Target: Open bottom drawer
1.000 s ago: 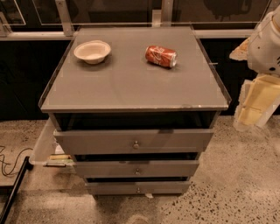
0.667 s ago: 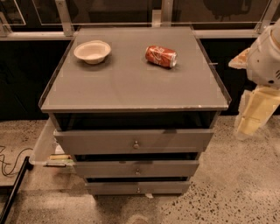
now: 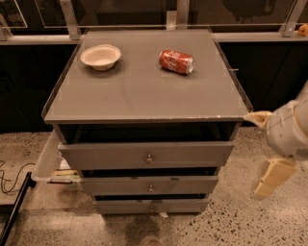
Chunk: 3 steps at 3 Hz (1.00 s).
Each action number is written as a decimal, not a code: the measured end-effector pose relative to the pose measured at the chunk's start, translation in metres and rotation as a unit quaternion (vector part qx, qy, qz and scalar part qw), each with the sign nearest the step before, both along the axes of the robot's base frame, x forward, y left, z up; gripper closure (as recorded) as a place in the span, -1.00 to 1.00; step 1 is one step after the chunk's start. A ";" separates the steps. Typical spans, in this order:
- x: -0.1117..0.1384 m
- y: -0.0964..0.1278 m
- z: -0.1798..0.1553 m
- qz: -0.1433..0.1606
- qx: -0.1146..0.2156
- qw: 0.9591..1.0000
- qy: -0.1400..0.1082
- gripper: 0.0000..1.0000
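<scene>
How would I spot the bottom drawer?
Find the grey cabinet with a bowl and a red can on top; the gripper hangs off its right side. Of its three drawers, the bottom drawer is the slimmest front, nearest the floor.

I'm seeing cream jaws hanging at four o'clock, the matte grey bottom drawer point(image 3: 120, 206), a red can point(image 3: 176, 61) and beige bowl point(image 3: 100, 56) sitting on the grey worktop point(image 3: 144, 96), and speckled floor point(image 3: 240, 226).

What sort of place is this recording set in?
Probably an indoor office or lab test area: a grey three-drawer cabinet stands on a speckled stone floor, with a metal-framed glazed partition behind it. The gripper hangs to the right of the cabinet.
</scene>
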<state>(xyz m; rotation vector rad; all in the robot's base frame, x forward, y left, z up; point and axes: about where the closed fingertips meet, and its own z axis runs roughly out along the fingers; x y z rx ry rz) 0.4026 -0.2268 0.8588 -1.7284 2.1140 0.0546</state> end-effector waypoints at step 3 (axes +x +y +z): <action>-0.030 -0.001 -0.123 0.000 0.085 0.996 -0.002 -1.00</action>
